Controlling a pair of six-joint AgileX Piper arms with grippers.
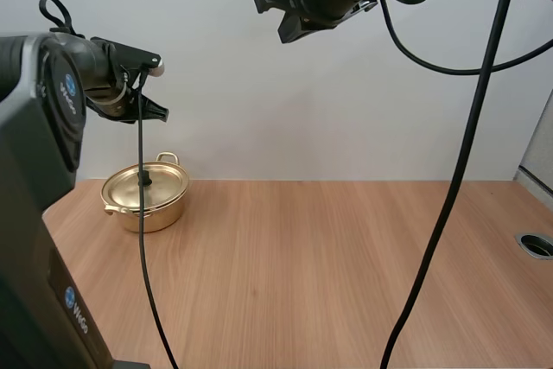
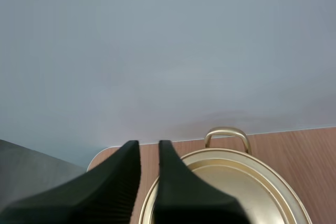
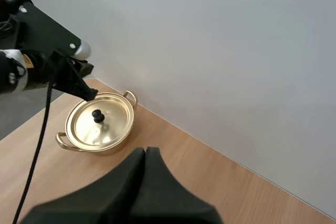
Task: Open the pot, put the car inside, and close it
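Both empty, aloft: left end effector [image 2: 149,146] narrowly parted above lidded pot [image 1: 157,215]; right end effector [image 3: 144,151] closed, well apart

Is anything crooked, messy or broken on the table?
Nothing stands out. The pot stands upright on the table, and its lid sits flat and centred on it with the knob up. I see no spill, dent or crack.

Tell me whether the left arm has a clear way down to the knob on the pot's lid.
Probably yes. The left gripper hangs above the pot, nothing lies between it and the knob, and the right gripper is raised well off to the side.
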